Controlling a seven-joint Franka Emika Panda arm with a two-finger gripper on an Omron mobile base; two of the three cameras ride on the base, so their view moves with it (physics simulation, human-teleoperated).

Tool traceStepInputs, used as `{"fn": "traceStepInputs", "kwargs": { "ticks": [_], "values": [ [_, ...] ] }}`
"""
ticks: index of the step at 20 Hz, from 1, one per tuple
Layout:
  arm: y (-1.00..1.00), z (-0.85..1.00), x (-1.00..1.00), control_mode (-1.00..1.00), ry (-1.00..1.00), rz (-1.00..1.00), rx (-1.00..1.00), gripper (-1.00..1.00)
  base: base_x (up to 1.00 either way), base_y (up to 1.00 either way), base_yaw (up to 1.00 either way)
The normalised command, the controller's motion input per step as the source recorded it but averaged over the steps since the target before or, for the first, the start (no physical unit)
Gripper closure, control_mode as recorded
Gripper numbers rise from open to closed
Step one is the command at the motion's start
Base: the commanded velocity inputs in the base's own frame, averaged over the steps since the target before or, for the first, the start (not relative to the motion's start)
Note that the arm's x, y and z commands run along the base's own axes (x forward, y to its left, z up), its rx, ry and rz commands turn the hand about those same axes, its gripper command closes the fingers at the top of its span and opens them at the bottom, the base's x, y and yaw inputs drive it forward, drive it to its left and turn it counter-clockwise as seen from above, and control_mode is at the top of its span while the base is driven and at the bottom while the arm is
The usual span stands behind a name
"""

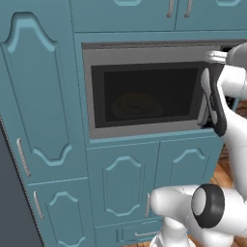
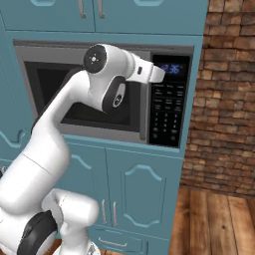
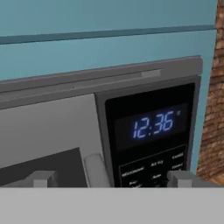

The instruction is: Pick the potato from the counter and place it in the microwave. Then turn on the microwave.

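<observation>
Microwave is sitting closed in the teal cabinets in the left base view, and a dim tan shape behind the dark glass may be the potato. Right base view is showing the arm reaching across the door toward the keypad. Hand view is showing the gripper spread wide, holding nothing, facing the blue display, with the handle between its fingertips.

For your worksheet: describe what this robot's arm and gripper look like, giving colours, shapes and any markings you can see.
The arm is glossy white, built of rounded tubular segments. Its joints are dark grey to black bands, and one round dark joint cap carries small white dots. In the hand view, the gripper shows two small, blocky grey fingertips. No cables are visible.
</observation>
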Motion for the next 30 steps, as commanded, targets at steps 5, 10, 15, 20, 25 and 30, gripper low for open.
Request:
{"fn": "traceStepInputs", "kwargs": {
  "ticks": [5,10,15,20,25,30],
  "values": [
    [-0.13,0.0,-0.49,-1.0,0.02,0.0,0.07,-1.0,0.0,0.0,0.0],
    [-0.1,-0.01,-0.33,-1.0,0.11,0.0,0.13,-1.0,0.0,0.0,0.0],
    [-0.03,-0.07,-0.25,-1.0,0.07,0.0,0.14,-1.0,0.0,0.0,0.0],
    [0.0,-0.13,-0.15,-1.0,0.12,-0.01,0.19,-1.0,0.0,0.0,0.0],
    [0.0,-0.19,-0.21,-1.0,0.04,0.0,0.19,-1.0,0.0,0.0,0.0],
    [-0.06,-0.26,-0.29,-1.0,-0.03,-0.05,0.1,-1.0,0.0,0.0,0.0]
  ]
}}
